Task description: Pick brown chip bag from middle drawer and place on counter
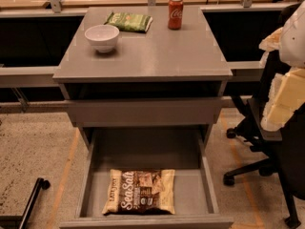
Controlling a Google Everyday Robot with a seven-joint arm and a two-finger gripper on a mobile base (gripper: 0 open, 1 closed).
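The brown chip bag (139, 192), with white "Sea Salt" lettering, lies flat on the floor of the open middle drawer (190, 190), near its front wall. The grey counter (152, 51) is the cabinet's top, above and behind the drawer. My gripper (282, 101) is the pale cream shape at the right edge of the view. It hangs to the right of the cabinet above the height of the counter, well away from the bag and holding nothing that I can see.
On the counter stand a white bowl (102, 36), a green snack bag (128, 21) and a red cola can (175, 13). The upper drawer front (143, 111) is closed. A black office chair (259, 151) stands right of the cabinet.
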